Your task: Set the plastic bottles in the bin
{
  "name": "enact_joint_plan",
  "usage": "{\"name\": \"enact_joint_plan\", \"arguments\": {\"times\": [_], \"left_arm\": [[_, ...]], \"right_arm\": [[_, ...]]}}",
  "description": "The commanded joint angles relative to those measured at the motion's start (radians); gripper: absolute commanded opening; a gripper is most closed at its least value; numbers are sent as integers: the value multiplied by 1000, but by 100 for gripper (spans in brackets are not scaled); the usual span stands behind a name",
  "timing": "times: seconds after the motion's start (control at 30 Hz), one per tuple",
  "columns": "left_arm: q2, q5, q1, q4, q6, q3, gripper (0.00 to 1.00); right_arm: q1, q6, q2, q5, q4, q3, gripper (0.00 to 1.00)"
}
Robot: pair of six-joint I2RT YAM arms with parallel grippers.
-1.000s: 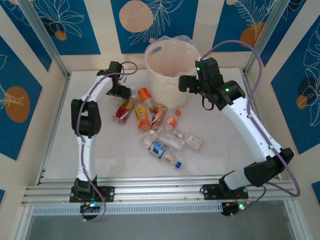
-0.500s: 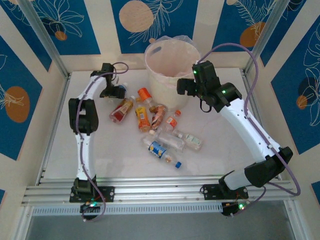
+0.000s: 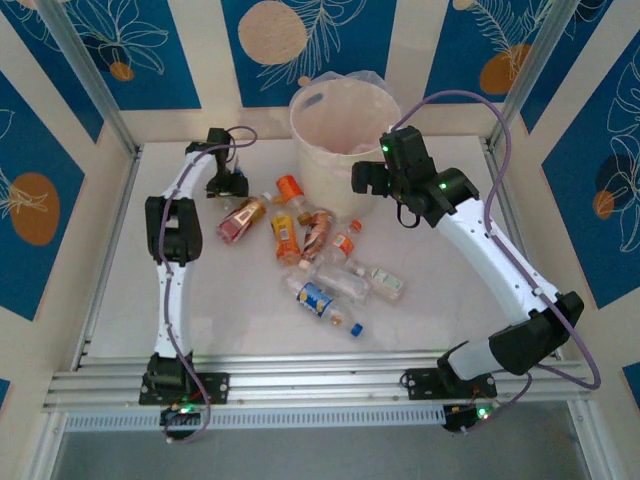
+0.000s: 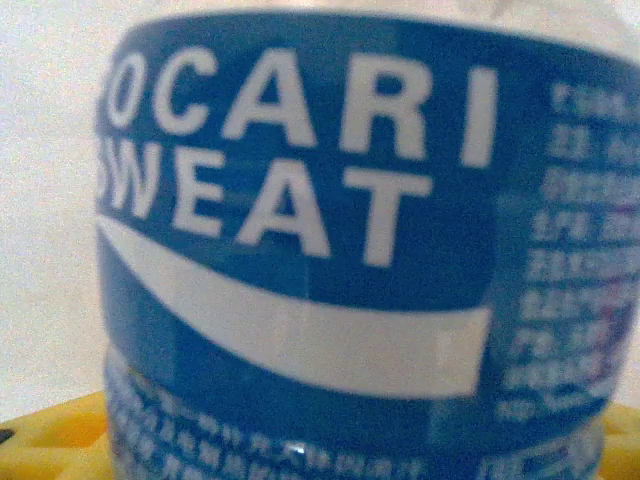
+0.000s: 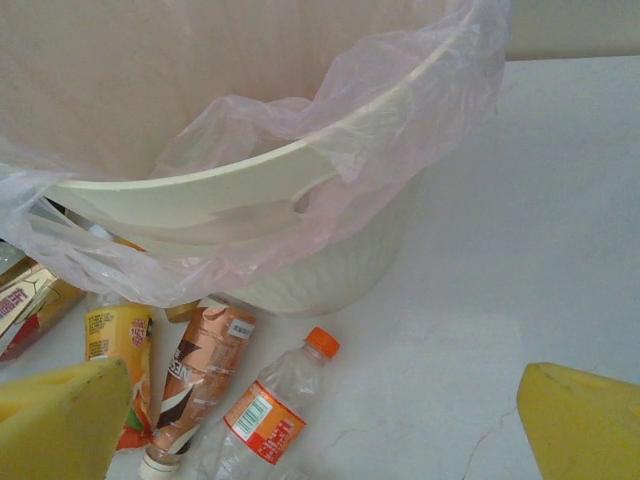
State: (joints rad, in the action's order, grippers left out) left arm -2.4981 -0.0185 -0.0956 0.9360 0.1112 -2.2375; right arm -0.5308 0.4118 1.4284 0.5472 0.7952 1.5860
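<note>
A clear bottle with a blue Pocari Sweat label sits between my left gripper's yellow pads, very close to the camera. My left gripper is low over the table at the back left, closing on this bottle. Several plastic bottles lie in a loose pile: a red one, an orange-capped one, a copper one and a blue-and-yellow one. The cream bin with its pinkish bag stands at the back. My right gripper hovers open beside the bin, above a clear orange-labelled bottle.
The bin's bag hangs loosely over the rim. A copper bottle and a yellow one lie against the bin's foot. Metal frame posts and patterned walls enclose the white table.
My left gripper has come down beside the red bottle and is closing on the blue-labelled bottle. My right arm has drifted slightly left, jaws still wide.
</note>
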Motion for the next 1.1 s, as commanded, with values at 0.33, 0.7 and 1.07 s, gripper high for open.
{"name": "enact_joint_plan", "arguments": {"times": [0.33,0.7,1.07], "left_arm": [[300,32,8,-67,64,135,54],[660,106,-113,-227,135,291,54],[662,84,-380,-413,121,136,54]], "right_arm": [[-9,20,-106,52,-76,-102,99],[-13,44,-220,139,-110,-233,99],[-12,90,-265,165,-127,-332,99]]}}
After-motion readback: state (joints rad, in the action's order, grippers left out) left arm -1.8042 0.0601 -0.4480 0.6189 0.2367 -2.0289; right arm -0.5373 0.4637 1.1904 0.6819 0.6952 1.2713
